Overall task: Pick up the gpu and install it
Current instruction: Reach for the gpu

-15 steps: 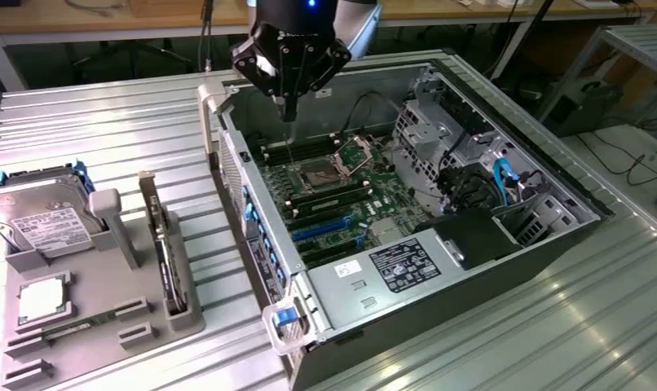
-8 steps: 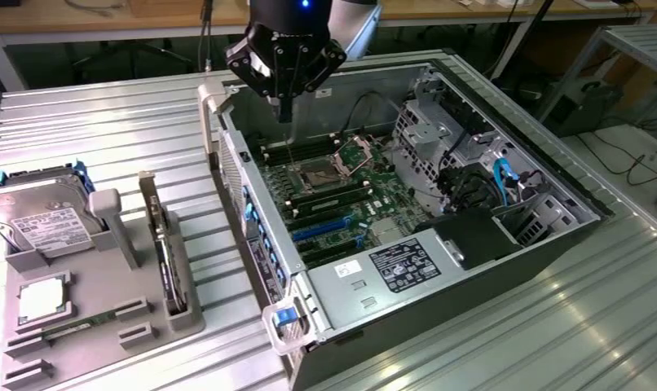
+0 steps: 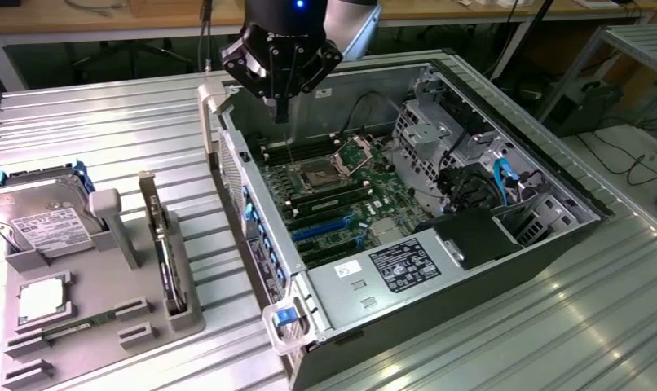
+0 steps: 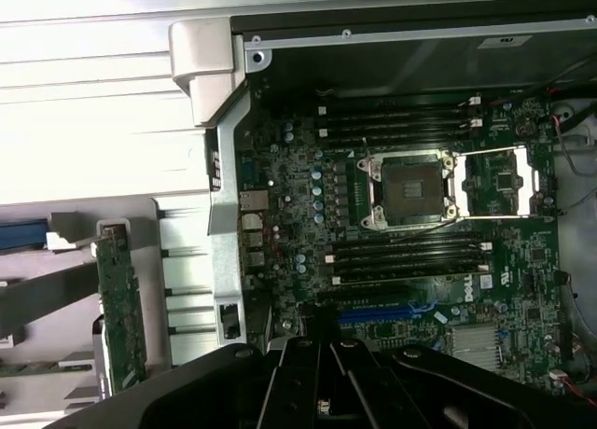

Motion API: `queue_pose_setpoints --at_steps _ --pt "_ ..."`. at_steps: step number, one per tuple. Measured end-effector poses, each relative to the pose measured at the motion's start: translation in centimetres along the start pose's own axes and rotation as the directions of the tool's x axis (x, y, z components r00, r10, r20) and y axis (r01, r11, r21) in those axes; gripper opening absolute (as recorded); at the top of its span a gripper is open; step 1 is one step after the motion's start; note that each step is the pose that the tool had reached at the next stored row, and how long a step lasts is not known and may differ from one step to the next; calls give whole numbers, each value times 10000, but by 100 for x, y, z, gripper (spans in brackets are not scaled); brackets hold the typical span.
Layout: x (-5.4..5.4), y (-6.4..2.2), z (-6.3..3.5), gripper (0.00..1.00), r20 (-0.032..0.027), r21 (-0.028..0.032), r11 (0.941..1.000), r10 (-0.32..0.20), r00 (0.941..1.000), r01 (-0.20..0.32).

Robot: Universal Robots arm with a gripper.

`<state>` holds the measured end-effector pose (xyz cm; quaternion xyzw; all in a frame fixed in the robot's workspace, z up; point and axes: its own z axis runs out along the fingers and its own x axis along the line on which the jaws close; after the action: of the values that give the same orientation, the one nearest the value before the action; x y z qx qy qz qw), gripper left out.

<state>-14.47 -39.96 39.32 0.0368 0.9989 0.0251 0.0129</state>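
The claw (image 3: pixel 282 112) is seen in the exterior view hanging above the far end of the open computer case (image 3: pixel 448 326), its fingers drawn together into a single narrow tip with nothing gripped between them. In the wrist view its dark housing is cut off by the picture's edge and part of the motherboard (image 4: pixel 308 214) is covered by it. The case is laid on its side on the ribbed metal bench (image 3: pixel 90 122), and the processor socket (image 4: pixel 410 191) is shown with its metal frame swung open. The gpu (image 3: pixel 163 252) is found outside the case, toward the exterior view's left, stood on edge in a slot of the grey holder (image 3: pixel 100 326), well apart from the claw. Because it is seen edge-on there, its fan and end bracket cannot be made out. In the wrist view a strip of green board is presented by the gpu (image 4: pixel 121 308), with its end close to the claw's housing. A hard drive (image 3: pixel 41 216) with a white label is propped in the same holder further to the exterior view's left, partly cut off by the frame. Smaller parts lying in the holder's near pockets can be told apart as a silver-lidded processor and a green memory stick. Inside the case, a labelled power supply (image 3: pixel 399 265) is set at the near end, and blue cables (image 3: pixel 503 175) are partly hidden among the drive bays
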Motion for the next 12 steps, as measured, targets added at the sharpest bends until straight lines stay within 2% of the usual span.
queue_pose_setpoints --at_steps 12 --pt "89 -12 -2 11 0 1 10000 -3 10000 3"
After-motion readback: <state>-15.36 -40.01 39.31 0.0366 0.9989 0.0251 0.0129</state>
